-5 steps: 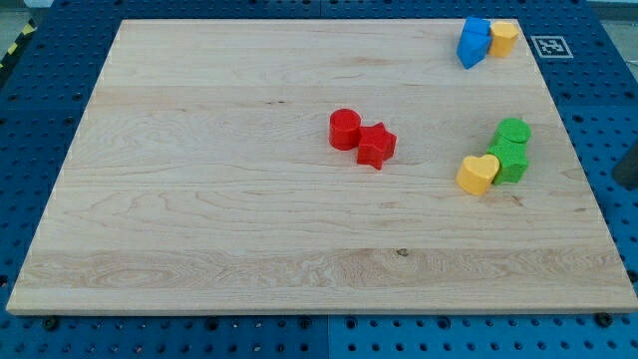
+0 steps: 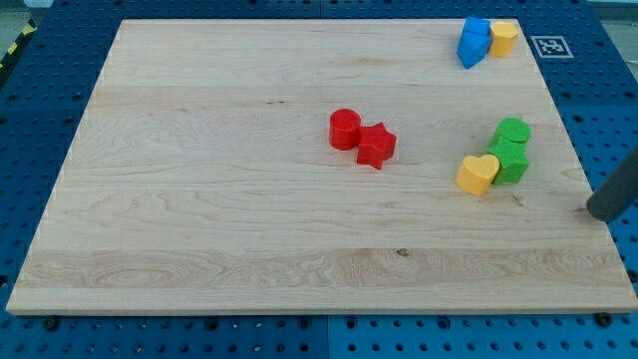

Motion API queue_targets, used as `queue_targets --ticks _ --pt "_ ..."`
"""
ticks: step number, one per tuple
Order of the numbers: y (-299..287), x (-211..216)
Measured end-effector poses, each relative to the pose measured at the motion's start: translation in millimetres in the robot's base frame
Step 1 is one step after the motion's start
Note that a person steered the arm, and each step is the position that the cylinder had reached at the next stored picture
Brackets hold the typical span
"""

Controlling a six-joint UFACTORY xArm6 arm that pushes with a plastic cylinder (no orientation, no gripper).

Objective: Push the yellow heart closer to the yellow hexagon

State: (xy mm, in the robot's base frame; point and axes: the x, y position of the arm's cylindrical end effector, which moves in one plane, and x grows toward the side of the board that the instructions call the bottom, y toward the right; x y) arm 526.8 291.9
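The yellow heart (image 2: 478,174) lies at the board's right, touching a green block (image 2: 509,161) on its right. Another green block (image 2: 513,131) sits just above that one. The yellow hexagon (image 2: 503,38) is at the view's top right corner of the board, touching a blue block (image 2: 473,42) on its left. My tip (image 2: 600,210) is at the board's right edge, well to the right of the heart and slightly below it, touching no block.
A red cylinder (image 2: 345,130) and a red star (image 2: 376,146) sit together near the board's middle. The wooden board (image 2: 199,199) lies on a blue pegboard. A marker tag (image 2: 550,46) is outside the top right corner.
My rod has come in from the view's right edge, moving left and down toward the board's right edge. No block has moved.
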Motion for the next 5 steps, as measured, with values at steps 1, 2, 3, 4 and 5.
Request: queue_targets --ticks 1,2,3,4,5 --pt "0.0 0.0" --pt "-14.0 1.9" --pt "-37.5 13.0" --pt "-63.8 15.6" --pt "-86.8 -1.3"
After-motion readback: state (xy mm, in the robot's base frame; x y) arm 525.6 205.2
